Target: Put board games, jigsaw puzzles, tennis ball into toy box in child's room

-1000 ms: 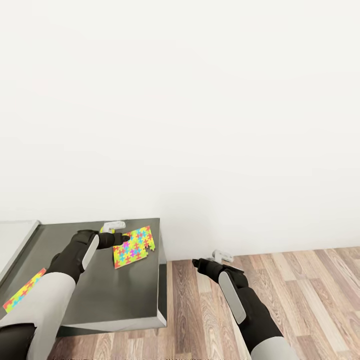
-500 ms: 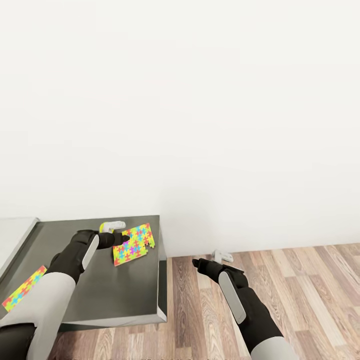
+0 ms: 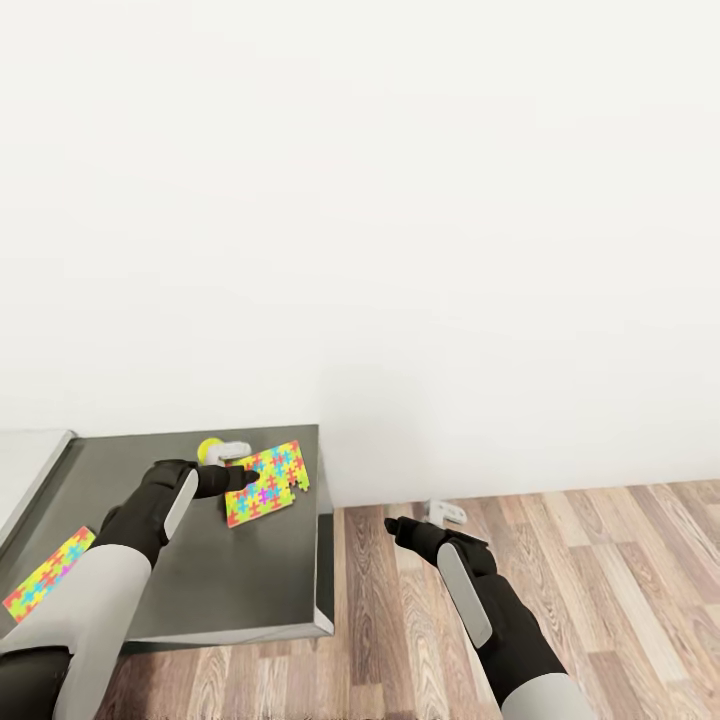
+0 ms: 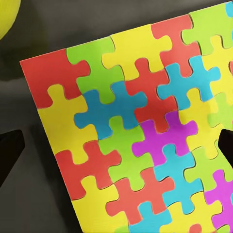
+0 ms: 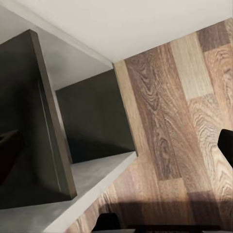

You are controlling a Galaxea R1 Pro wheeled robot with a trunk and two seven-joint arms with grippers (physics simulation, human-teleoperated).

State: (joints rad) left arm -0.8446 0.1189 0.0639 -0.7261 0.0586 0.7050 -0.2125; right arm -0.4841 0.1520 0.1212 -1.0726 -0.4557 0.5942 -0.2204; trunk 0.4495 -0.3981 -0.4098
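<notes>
Left tool [image 3: 232, 452] hovers directly over the near jigsaw puzzle [image 3: 265, 484], fingers spread. In the left wrist view the sheet [image 4: 141, 131] runs between the two dark finger tips at the frame edges, nothing pinched yet. My read: it is lining up for a top-down pick, jaws straddling the sheet because a thin flat piece on a worktop [image 3: 220, 570] gives no edge to grab otherwise.

Tennis ball [image 3: 210, 448] sits just beside the left tool, on the wall side, close to the puzzle's corner; its yellow-green curve shows in the left wrist view [image 4: 6, 17]. Risk: a descent here could nudge it rolling.

Second jigsaw puzzle [image 3: 47, 574] lies well apart from the left tool, back toward the robot beside the left forearm, near the worktop's edge.

Light grey surface [image 3: 30, 465] at the worktop's far end from the puzzle, likely the toy box rim, can't confirm.

Right tool [image 3: 440, 515] is parked off the worktop over the wood floor [image 3: 600, 560], fingers spread, empty. Probably kept clear so it doesn't foul the left arm's reach.
</notes>
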